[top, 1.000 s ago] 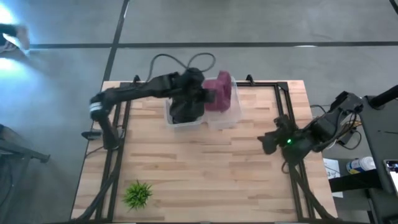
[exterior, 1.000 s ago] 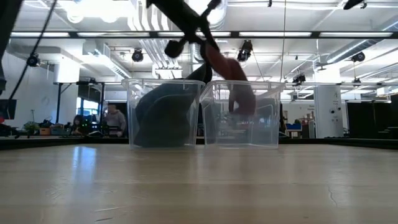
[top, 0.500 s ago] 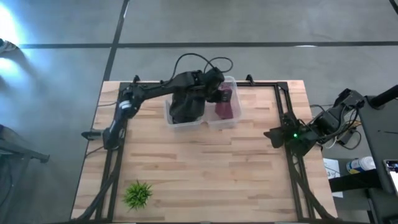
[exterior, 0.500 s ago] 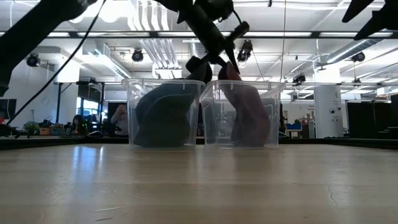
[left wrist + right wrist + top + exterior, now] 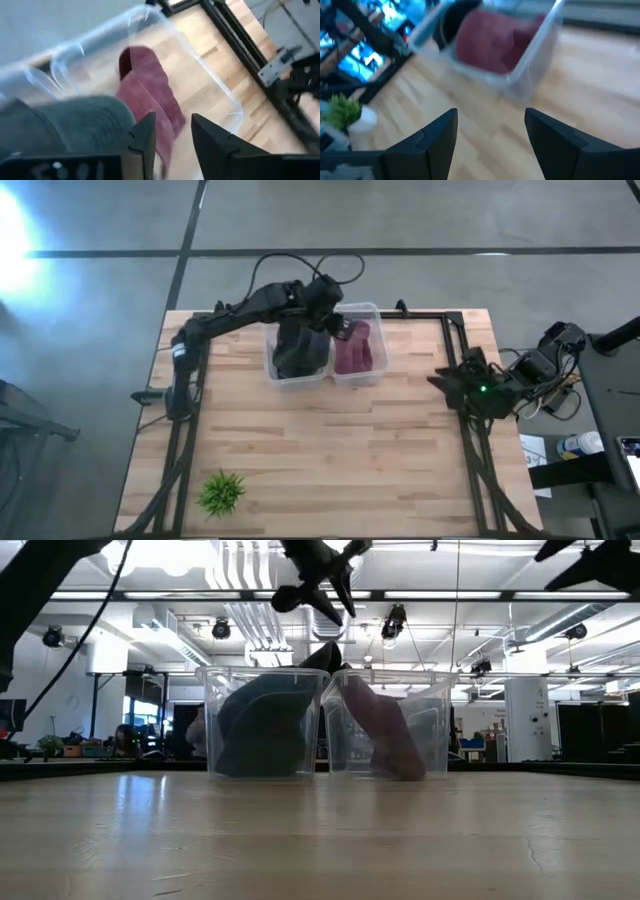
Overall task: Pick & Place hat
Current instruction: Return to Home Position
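Locate the left tool [image 5: 174,120] at the upper centre of the high view, suspended above the two transparent bins at the far edge of the counter [image 5: 330,450]. Its two fingers are parted and carry nothing. The red cap [image 5: 355,350] lies inside the right transparent bin [image 5: 381,330], directly below and just beyond the fingertips, apart from them. In the low view you see the cap slumped against the bin floor, leaning toward the wall shared with the neighbouring bin, with the tool well above the rims. The left transparent bin [image 5: 269,366] stands touching the right one and holds the black caps [image 5: 300,352]. The right tool [image 5: 490,115] is at the right edge of the high view, by the counter's side rail, fingers partly open and empty. A small green plant [image 5: 222,492] stands at the lower left of the counter.
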Robot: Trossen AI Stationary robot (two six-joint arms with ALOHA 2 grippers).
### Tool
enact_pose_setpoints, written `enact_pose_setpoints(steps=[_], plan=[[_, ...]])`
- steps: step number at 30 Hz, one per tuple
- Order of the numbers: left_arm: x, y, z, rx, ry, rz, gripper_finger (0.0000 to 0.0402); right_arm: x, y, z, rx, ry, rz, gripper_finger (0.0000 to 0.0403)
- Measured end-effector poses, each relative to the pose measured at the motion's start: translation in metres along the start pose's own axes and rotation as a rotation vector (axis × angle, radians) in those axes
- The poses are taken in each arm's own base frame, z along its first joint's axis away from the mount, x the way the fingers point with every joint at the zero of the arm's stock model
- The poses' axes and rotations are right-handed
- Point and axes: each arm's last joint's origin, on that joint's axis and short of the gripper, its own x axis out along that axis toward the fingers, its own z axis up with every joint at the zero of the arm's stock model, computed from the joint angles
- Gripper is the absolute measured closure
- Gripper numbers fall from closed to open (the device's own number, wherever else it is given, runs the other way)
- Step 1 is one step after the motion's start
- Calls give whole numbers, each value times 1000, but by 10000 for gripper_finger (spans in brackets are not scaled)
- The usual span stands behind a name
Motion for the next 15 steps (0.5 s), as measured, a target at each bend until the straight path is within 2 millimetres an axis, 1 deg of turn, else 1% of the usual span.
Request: enact_pose_setpoints(steps=[1, 2, 5, 7, 9, 11, 13, 15], plan=[[-8, -3, 0, 65, -20, -11, 282, -2, 0, 3, 0, -28, 2, 175], [-20, -7, -2, 138, -48, -33, 281, -4, -1, 6, 11, -48, 9, 175], [-67, -22, -11, 341, -151, -90, 280, -11, -2, 15, 50, -75, 37, 175], [-95, -25, -20, 409, -210, -83, 280, -14, -3, 18, 74, -110, 45, 174], [-110, -22, -29, 471, -249, -64, 280, -12, 0, 17, 21, -118, 65, 174], [-119, -19, -40, 521, -275, -95, 280, -6, 7, 11, -73, -117, 80, 174], [-127, -13, -54, 534, -282, -188, 280, 1, 14, 5, -54, -130, 104, 175], [-134, -1, -69, 532, -288, -311, 280, 8, 19, 0, -13, -148, 130, 174]])
